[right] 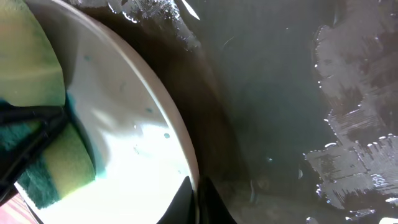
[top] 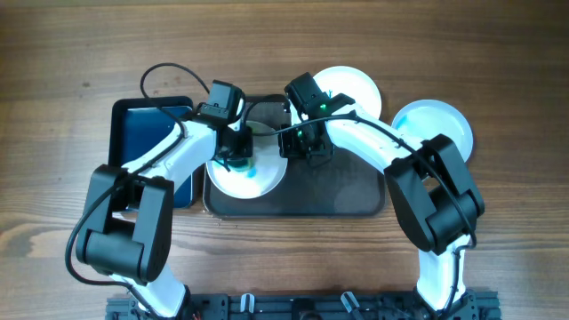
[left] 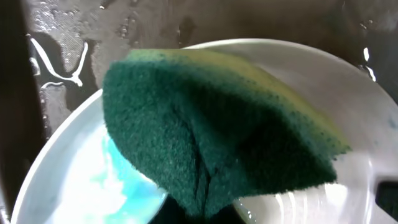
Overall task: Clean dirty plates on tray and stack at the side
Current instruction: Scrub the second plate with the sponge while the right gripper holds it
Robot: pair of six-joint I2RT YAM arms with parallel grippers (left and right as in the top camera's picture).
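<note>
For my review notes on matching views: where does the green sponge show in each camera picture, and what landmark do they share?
Overhead: sponge just left of centre, on the plate at the left end of the tray.
Left wrist: sponge fills the middle, over the plate.
Right wrist: sponge at the left edge, against the plate.
Shared landmark: the white plate with its blue smear.

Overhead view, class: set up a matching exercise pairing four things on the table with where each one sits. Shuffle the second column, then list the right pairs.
Things:
1. sponge
2. plate under the sponge
3. blue-lined tray
4. far-right plate

Places:
a. on the table, right of the grey tray
b. on the grey tray
c. left of the grey tray
d. in the left end effector

Pairs: 1-d, 2-b, 3-c, 4-a
</note>
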